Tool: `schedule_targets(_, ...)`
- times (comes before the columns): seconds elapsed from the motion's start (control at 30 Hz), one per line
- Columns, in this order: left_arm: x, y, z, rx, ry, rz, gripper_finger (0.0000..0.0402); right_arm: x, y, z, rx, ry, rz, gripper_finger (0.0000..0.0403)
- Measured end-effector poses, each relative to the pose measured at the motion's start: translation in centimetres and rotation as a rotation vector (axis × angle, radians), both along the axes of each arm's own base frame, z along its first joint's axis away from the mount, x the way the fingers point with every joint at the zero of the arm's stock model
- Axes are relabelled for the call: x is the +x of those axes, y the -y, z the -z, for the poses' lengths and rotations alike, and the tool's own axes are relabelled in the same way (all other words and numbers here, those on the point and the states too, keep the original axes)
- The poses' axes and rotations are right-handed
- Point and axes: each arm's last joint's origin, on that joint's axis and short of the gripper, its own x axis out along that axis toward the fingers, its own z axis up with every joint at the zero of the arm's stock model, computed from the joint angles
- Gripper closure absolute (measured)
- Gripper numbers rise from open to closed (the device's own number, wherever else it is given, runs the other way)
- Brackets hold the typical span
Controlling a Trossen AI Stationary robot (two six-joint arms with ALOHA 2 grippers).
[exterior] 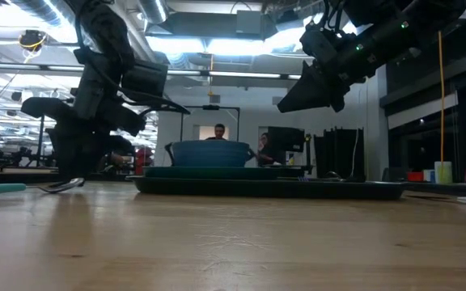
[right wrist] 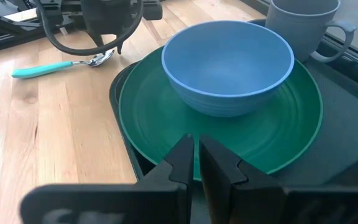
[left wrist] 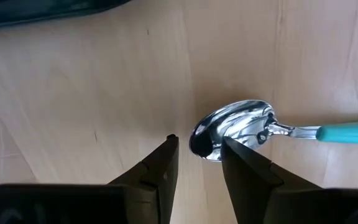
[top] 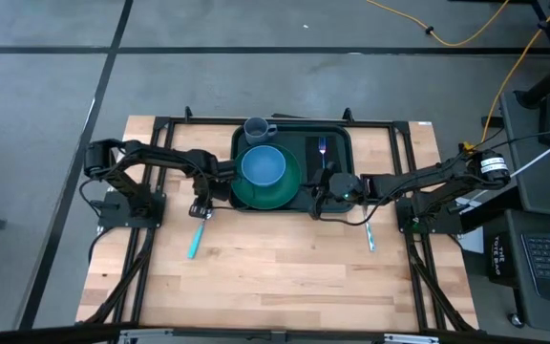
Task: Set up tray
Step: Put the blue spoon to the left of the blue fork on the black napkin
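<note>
Left end effector, fingers spread, poised over the spoon; the bowl end of the spoon lies against one fingertip, not yet pinched. The spoon rests on the tabletop, its long axis running from the steel bowl under the fingers to the teal handle pointing toward the front edge. Beyond it, just beside the left end effector and toward the table's centre, sits the tray, carrying the plate, blue bowl, mug and fork. The left arm is judged nearer the spoon. Right end effector, fingers pressed together and empty, hangs over the tray, beside the plate; a second utensil lies near it.
</note>
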Motion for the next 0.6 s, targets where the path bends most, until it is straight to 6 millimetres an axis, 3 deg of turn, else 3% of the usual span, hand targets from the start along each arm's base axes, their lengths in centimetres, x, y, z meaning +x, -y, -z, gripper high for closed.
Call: schedule_targets(0.6,0.50,0.03,-0.01,-0.043,0.065,-0.004,0.0302,0.00,0.00,0.00,0.000,0.000,0.000,0.0372)
